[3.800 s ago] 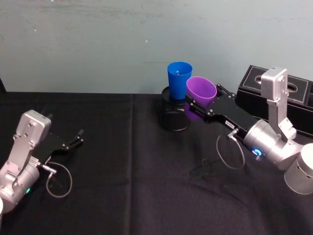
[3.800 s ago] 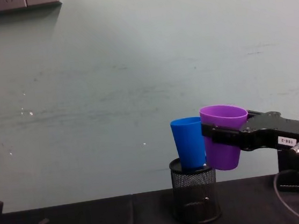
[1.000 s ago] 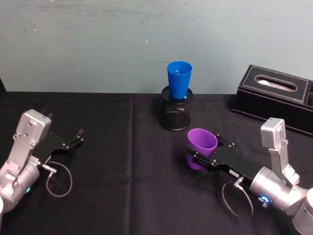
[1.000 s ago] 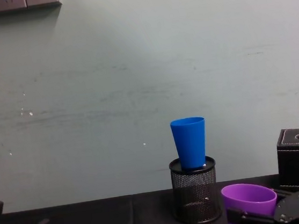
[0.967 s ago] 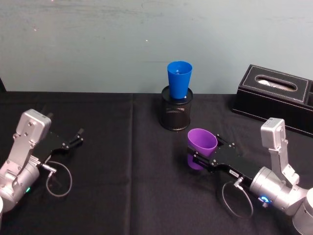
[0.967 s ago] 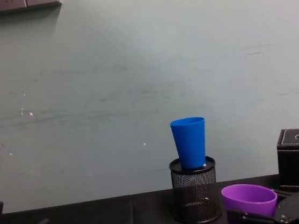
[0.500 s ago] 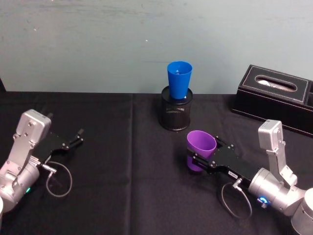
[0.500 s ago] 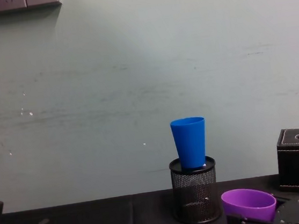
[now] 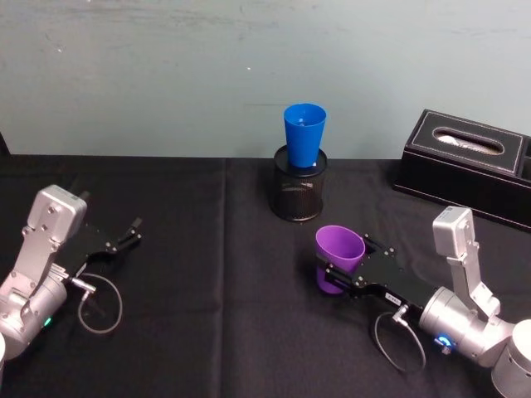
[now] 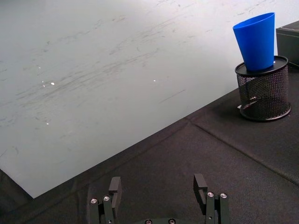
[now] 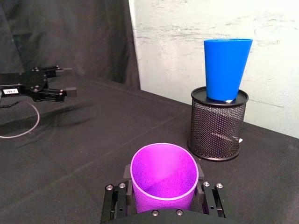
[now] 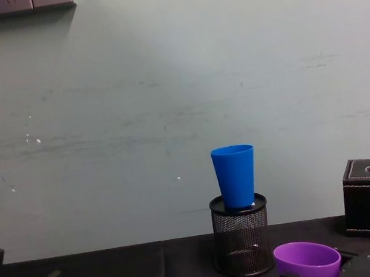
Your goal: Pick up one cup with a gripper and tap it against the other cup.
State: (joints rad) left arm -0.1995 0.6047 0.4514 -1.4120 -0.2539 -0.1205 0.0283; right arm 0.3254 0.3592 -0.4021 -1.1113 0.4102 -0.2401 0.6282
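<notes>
In your head view, the right hand [image 9: 336,278] clasps the purple cup [image 9: 339,246] low near the table [image 9: 207,315], well apart from the blue cup [image 9: 304,133] standing on the mesh holder [image 9: 296,199]. In your left wrist view, the left hand [image 10: 158,186] gapes wide, empty.

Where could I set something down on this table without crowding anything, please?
The widest bare cloth lies between the parked left gripper and the purple cup held by the right gripper. It is crowded behind, around the mesh holder with the blue cup, and the black box.
</notes>
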